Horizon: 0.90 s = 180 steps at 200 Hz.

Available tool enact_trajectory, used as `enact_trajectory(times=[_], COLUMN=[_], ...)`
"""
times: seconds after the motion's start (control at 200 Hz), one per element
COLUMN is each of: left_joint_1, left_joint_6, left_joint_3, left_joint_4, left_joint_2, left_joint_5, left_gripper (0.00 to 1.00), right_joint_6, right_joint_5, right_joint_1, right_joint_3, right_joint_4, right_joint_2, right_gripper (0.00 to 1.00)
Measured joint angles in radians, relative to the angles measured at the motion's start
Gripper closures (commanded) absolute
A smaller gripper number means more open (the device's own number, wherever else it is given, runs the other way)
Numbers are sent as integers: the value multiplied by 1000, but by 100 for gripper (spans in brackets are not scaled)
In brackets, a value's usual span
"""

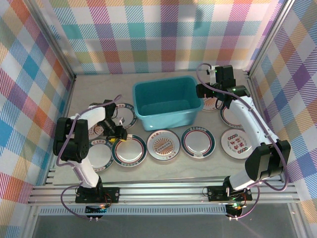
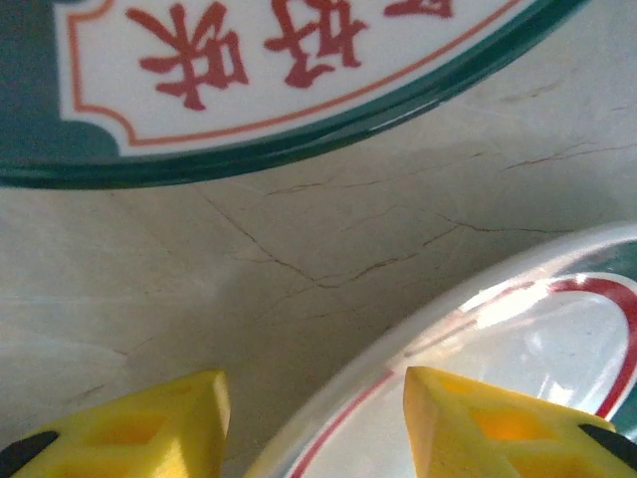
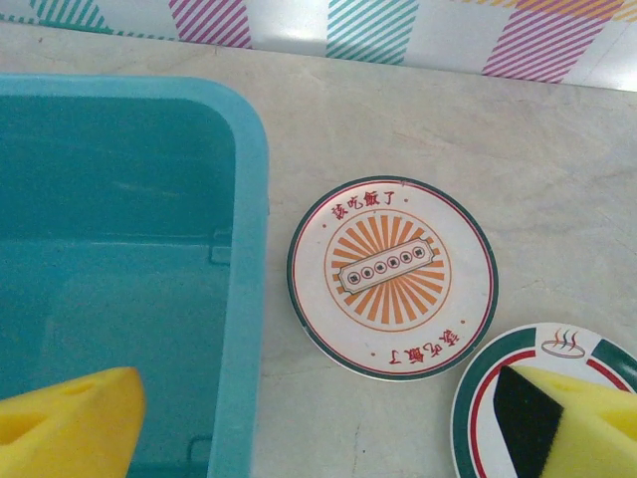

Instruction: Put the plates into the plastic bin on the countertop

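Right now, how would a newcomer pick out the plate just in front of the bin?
Find the teal plastic bin at centre. Just before its near wall, in the front row, lies the plate. Unlike the plates beside it, it has an orange sunburst centre.

Left hand (image 2: 314, 390) half-open, low; right hand (image 3: 320, 383) wide open, high

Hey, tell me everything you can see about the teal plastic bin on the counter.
The plastic bin is a teal-blue rectangular tub of smooth, slightly glossy plastic, with rounded corners and a lipped rim. It stands upright, open-topped, on the beige countertop toward the back, one long side toward the near edge. Its inside looks empty. Plates lie around its front and sides; the orange-sunburst plate by its right wall lies apart from it.
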Motion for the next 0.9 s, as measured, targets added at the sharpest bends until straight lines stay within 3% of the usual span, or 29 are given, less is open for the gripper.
enact_trajectory(times=[0.295,0.9], left_joint_1=[-1,-3], left_joint_6=[25,16], left_joint_3=[5,18], left_joint_4=[-7,-32], left_joint_2=[14,-56], left_joint_5=[12,24], left_gripper=[71,90], right_joint_6=[-4,-7], right_joint_5=[0,8], right_joint_1=[0,0], right_joint_3=[0,0], right_joint_4=[0,1], right_joint_2=[10,54], right_gripper=[7,6])
